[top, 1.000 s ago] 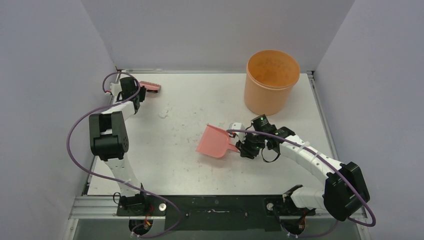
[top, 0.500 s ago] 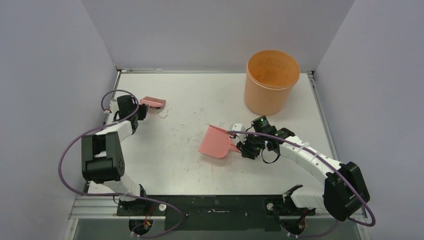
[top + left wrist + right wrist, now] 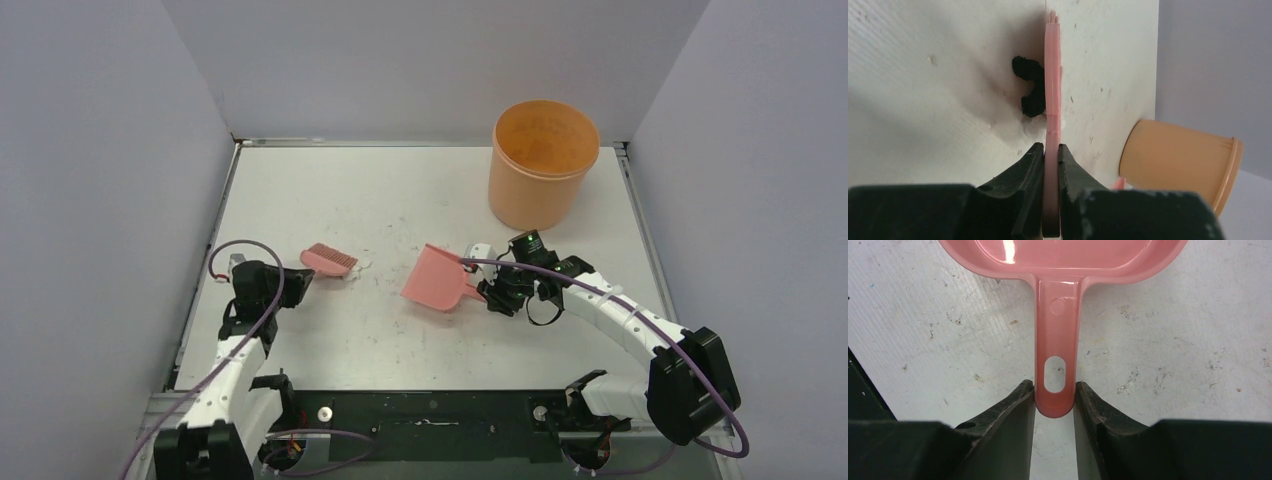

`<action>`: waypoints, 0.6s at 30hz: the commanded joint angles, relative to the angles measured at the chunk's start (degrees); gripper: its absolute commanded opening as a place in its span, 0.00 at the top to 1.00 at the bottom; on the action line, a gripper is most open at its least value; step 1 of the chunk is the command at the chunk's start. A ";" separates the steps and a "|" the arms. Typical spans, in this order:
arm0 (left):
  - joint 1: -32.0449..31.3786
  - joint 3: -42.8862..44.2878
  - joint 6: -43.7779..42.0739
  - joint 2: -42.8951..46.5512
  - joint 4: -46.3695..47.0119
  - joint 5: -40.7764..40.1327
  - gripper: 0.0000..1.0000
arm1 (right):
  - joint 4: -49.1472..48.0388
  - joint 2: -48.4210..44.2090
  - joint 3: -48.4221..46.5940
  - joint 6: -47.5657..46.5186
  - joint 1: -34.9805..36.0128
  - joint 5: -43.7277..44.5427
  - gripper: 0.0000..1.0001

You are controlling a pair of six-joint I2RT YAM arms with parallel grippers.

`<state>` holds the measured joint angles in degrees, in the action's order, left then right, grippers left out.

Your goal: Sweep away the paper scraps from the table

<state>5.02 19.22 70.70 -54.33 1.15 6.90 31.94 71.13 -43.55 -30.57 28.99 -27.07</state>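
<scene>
We're over a white table [image 3: 400,190], scuffed & speckled, with metal rails [image 3: 350,142] at the edges and plain grey walls [image 3: 420,60] on three sides. An orange bucket [image 3: 543,165] stands upright, far right. L gripper [image 3: 1050,156] is clenched on the pink hand brush [image 3: 330,260] at the near-left of the surface. A black paper scrap [image 3: 1029,92] touches the brush, w/ a white bit [image 3: 357,268] just beside. R gripper [image 3: 1054,399] pinches the pink dustpan [image 3: 437,280] by its handle, mid-table, apart from the brush.
</scene>
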 commanded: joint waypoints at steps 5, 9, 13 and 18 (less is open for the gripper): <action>-4.43 9.92 -18.14 16.03 -27.16 5.21 1.00 | -2.63 -1.35 -0.04 -0.10 -0.78 -0.05 0.94; -7.04 20.71 -30.20 12.55 -34.20 5.49 1.00 | -2.31 -1.27 -0.65 0.10 -0.66 0.82 0.95; -9.75 35.35 -43.13 4.45 -44.15 -4.80 1.00 | 1.21 -0.35 -3.24 -0.74 -0.13 4.16 0.95; -15.04 51.67 -50.43 -6.38 -53.40 -17.16 1.00 | 10.04 3.46 -8.42 -2.38 0.80 7.89 0.95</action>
<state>-7.29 60.86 31.51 -55.02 -43.20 0.38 36.23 72.20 -46.48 -31.16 28.97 -22.65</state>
